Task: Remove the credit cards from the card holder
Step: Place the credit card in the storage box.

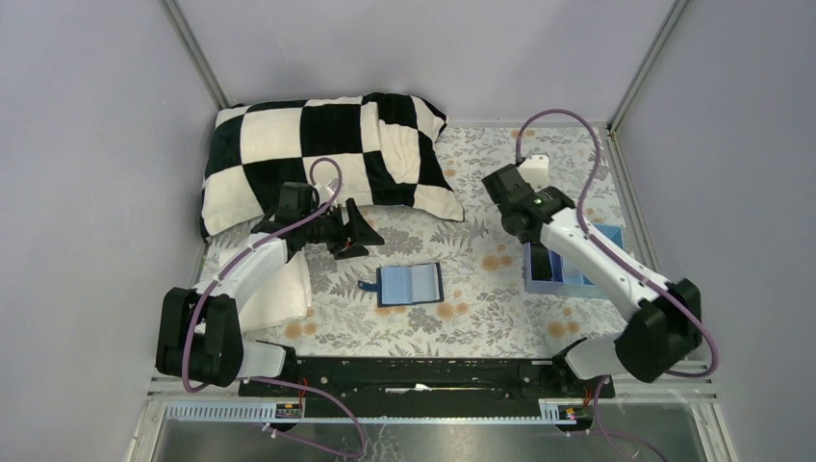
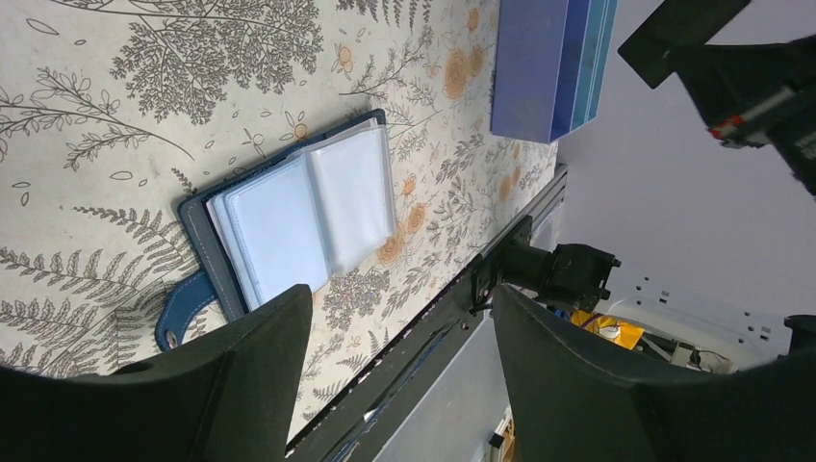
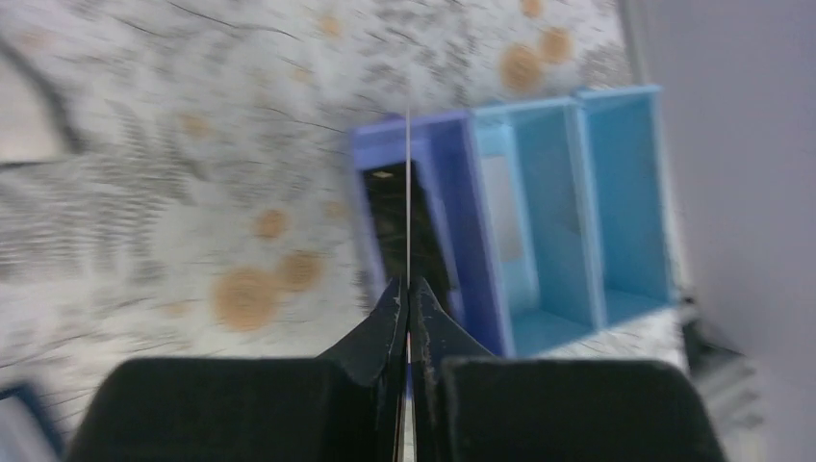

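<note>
The card holder lies open on the floral cloth at the table's middle, its clear blue sleeves up and its closure tab pointing left. It also shows in the left wrist view. My left gripper is open and empty, hovering up and left of the holder, and its fingers frame the table's near edge in its wrist view. My right gripper is shut on a thin card, seen edge-on over the purple end compartment of the tray. In the top view the right gripper is mostly hidden under its wrist.
The light-blue compartment tray sits at the right, under the right arm, with dark things in its purple compartment. A black-and-white checkered pillow fills the back left. A folded white cloth lies under the left arm.
</note>
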`<state>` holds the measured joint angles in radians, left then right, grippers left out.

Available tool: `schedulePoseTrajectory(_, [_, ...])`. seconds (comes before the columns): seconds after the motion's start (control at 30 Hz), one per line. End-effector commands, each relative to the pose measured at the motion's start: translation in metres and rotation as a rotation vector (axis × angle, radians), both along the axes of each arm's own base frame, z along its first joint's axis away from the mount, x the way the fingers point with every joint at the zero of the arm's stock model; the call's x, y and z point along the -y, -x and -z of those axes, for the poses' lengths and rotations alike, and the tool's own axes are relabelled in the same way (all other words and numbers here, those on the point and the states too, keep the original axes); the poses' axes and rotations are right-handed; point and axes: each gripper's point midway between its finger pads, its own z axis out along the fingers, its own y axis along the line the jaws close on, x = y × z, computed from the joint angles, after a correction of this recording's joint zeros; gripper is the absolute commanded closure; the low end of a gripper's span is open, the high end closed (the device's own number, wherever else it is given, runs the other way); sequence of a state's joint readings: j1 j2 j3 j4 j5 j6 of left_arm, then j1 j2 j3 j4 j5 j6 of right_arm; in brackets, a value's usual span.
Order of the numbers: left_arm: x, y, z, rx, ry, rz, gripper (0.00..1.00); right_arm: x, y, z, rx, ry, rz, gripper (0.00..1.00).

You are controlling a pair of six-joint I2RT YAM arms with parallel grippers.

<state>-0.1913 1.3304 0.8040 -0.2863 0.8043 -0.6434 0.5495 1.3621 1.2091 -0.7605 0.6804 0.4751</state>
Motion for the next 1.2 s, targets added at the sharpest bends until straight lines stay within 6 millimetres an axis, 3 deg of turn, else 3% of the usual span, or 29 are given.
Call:
schedulePoseTrajectory(0.0, [0.000, -0.011, -0.015, 0.083, -0.008, 0.005, 0.27, 0.059, 0.018, -0.001, -0.092, 0.377, 0.141, 1.00])
schedulePoseTrajectory(0.17, [-0.001, -0.009, -0.011, 0.070, -0.017, 0.016, 0.27, 0.065, 0.020, 0.019, -0.168, 0.413, 0.132, 1.00])
schedulePoseTrajectory(0.37, [-0.001, -0.009, -0.006, 0.064, -0.024, 0.013, 0.27, 0.052, 0.022, 0.049, -0.225, 0.316, 0.073, 1.00])
schedulePoseTrajectory(0.73, [-0.002, -0.010, -0.005, 0.064, -0.026, 0.015, 0.27, 0.057, 0.034, 0.092, -0.334, 0.338, 0.056, 0.99])
schedulePoseTrajectory(0.83, [-0.002, -0.009, -0.005, 0.065, -0.026, 0.015, 0.27, 0.055, 0.034, 0.099, -0.356, 0.328, 0.048, 0.88])
schedulePoseTrajectory(0.9, [-0.002, -0.009, -0.005, 0.064, -0.025, 0.015, 0.27, 0.053, 0.032, 0.100, -0.361, 0.316, 0.040, 0.65])
schedulePoseTrajectory(0.97, [-0.002, -0.008, -0.005, 0.062, -0.025, 0.013, 0.27, 0.049, 0.032, 0.098, -0.365, 0.300, 0.033, 0.51])
schedulePoseTrajectory(1.17, [-0.001, -0.009, -0.008, 0.071, -0.023, 0.014, 0.27, 0.040, 0.026, 0.077, -0.316, 0.233, 0.009, 0.46])
